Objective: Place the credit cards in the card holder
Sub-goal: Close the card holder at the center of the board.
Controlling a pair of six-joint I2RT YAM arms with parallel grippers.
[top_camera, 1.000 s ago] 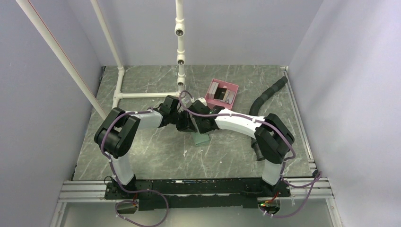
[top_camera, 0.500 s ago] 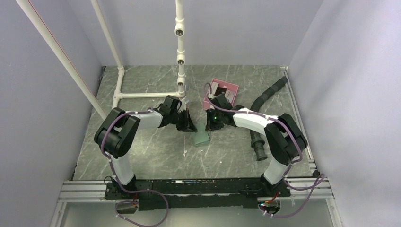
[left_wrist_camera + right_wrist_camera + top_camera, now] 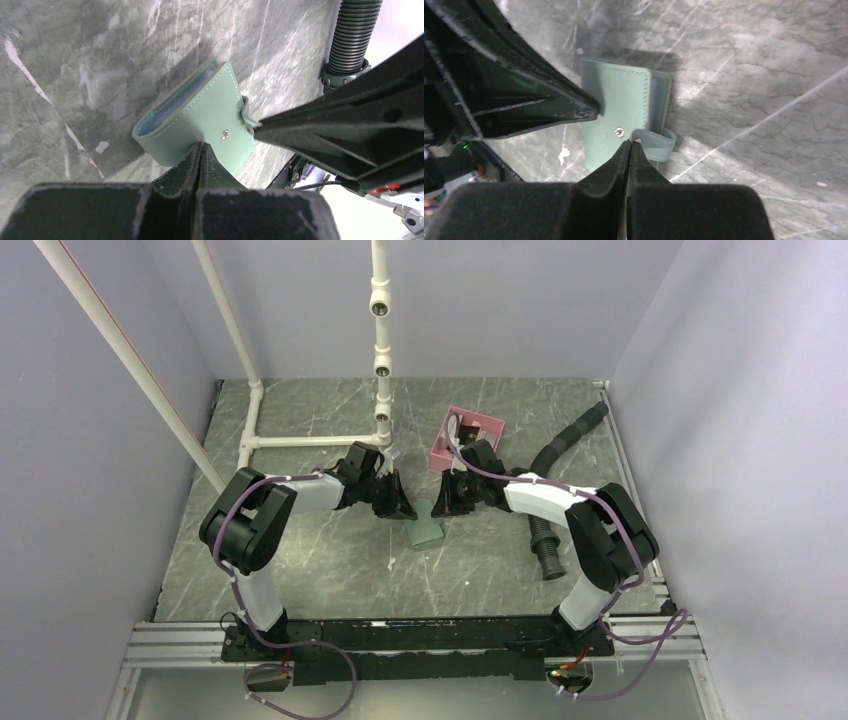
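Your left jaws, right jaws were both fully closed, tips against card holder (image 3: 200,122); grip unclear. Risk: holder could skid across table (image 3: 749,75), snap tab (image 3: 659,145) slipping off right tips.

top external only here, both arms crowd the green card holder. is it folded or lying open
Observer: Folded. In the left wrist view the card holder lies closed on the table, with only a sliver of light blue lining showing at its edge.
Operator: where exactly is the right end effector on it
Observer: The right wrist view shows the right end effector shut, its tips at the free end of the strap tab. The tab curls loose beside the bare snap stud. I cannot tell whether the tab is pinched.
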